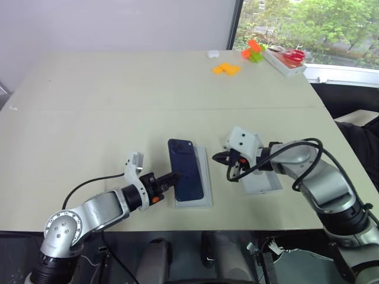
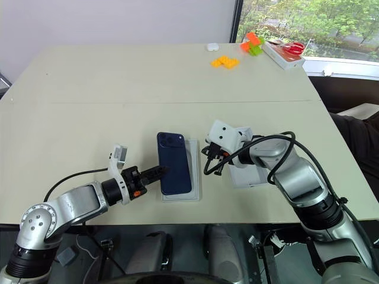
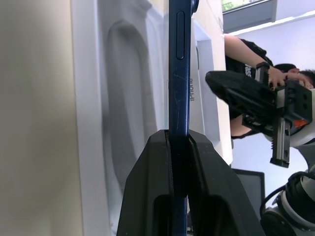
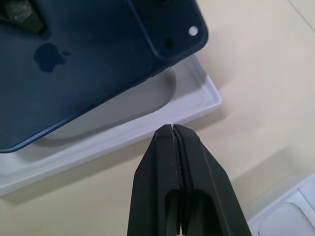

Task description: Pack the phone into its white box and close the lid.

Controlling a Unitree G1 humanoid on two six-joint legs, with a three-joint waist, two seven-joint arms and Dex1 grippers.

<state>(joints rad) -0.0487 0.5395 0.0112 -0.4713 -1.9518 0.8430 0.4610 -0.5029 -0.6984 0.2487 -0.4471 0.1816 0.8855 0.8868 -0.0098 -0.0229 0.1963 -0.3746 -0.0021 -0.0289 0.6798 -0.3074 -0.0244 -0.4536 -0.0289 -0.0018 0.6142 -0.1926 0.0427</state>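
Here we see one dark blue phone held by its left long side in the fingers of the left gripper, which are pinched narrow on its thin edge. The phone lies tilted over a shallow white tray near the front of the counter, camera corner pointing away from us and overhanging the tray's far edge. In the left wrist view the tray's floor shows an oval hollow, so we cannot say whether this is the box itself or an insert lying in it. The right gripper hovers just beside the tray's right side, its fingers pressed together and holding nothing. A second shallow white piece, likely the lid, lies flat under the right forearm.

We judge the phone stiff, fairly light and glossy, so it may slip. Its glass faces deserve care; the long side edges or a short end look like the safest places to take hold. The cardboard pieces are light and would slide on the counter if nudged.

We count one phone, two white cardboard pieces and two grippers. Some orange and green blocks lie well apart at the far edge.
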